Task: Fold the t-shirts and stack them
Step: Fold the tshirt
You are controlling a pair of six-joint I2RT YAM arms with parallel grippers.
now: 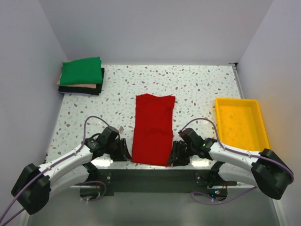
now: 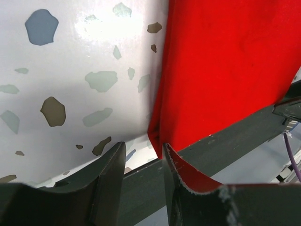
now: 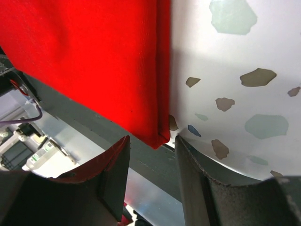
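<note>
So the table [image 1: 197, 89] is white terrazzo with grey-brown flecks, boxed in by plain white walls [image 1: 155, 28]. The red t-shirt [image 1: 151, 129] lies as a long strip mid-table, and its bottom end spills a bit over the near edge. In the far left corner a green tee [image 1: 82, 70] tops a pink tee [image 1: 75, 86] and a black tee [image 1: 96, 89]. A yellow tray [image 1: 240, 122] sits by the right edge. The left gripper [image 2: 143, 148] and right gripper [image 3: 151, 149] are both at the shirt's near corners, jaws apart and not clamped on anything.

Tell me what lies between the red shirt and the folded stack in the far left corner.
Only bare speckled table separates the red shirt from the folded stack, as the top view shows.
</note>
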